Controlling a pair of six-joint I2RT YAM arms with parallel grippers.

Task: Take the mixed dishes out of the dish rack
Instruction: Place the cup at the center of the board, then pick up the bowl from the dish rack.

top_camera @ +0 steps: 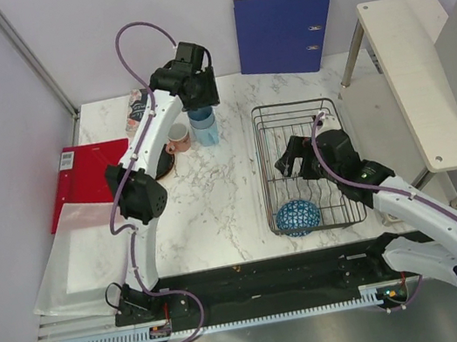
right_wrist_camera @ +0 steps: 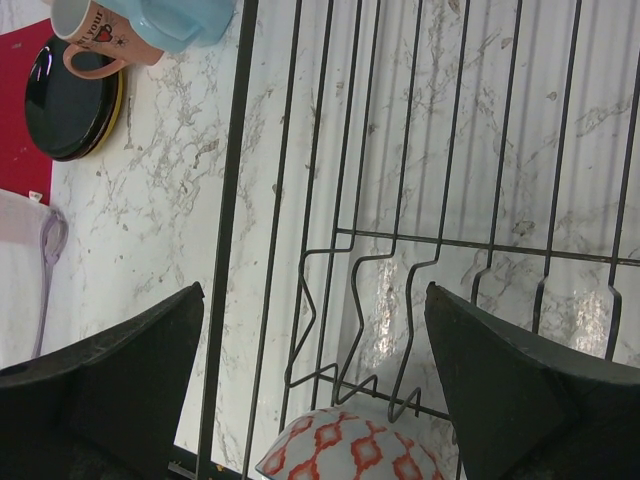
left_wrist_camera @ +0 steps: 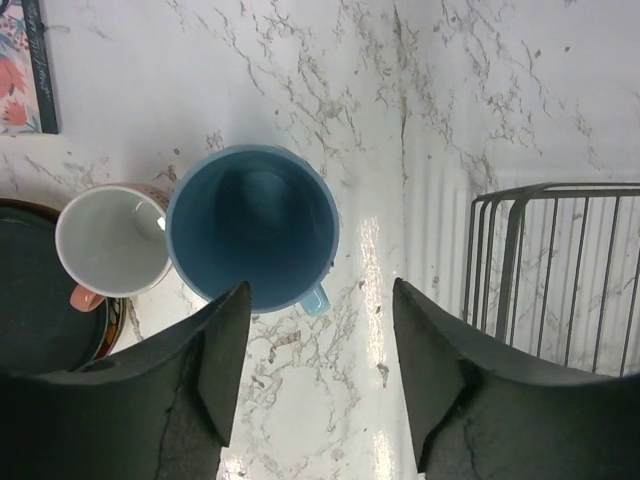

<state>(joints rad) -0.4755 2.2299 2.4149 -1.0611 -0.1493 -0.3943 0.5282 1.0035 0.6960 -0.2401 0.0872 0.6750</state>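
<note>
Left fingers (left_wrist_camera: 225,340) spread apart, nothing clamped, poised right above light-blue ceramic mug (left_wrist_camera: 250,225) at far side of white marble bench (top_camera: 217,208). Mug upright, mouth up, handle toward the fingers in left wrist view; apparently top of a blue stack in top view. Small salmon-orange cup with white inside (left_wrist_camera: 110,240) rim to rim with mug, also upright, handle toward near side. Cup just over edge of round black shallow dish (right_wrist_camera: 70,100), lying flat on small yellow-rimmed plate (right_wrist_camera: 118,110).

Right fingers (right_wrist_camera: 130,370) wide apart too, empty, low over floor wires of rectangular black wire dish rack (top_camera: 262,174). Rack on right half of bench, long axis near to far from arm bases. Blue net-patterned bowl (top_camera: 297,217) in rack's near end, against the wire tines, netted outside facing up in top view; tilt not clear. Rest of rack bare wire.
</note>
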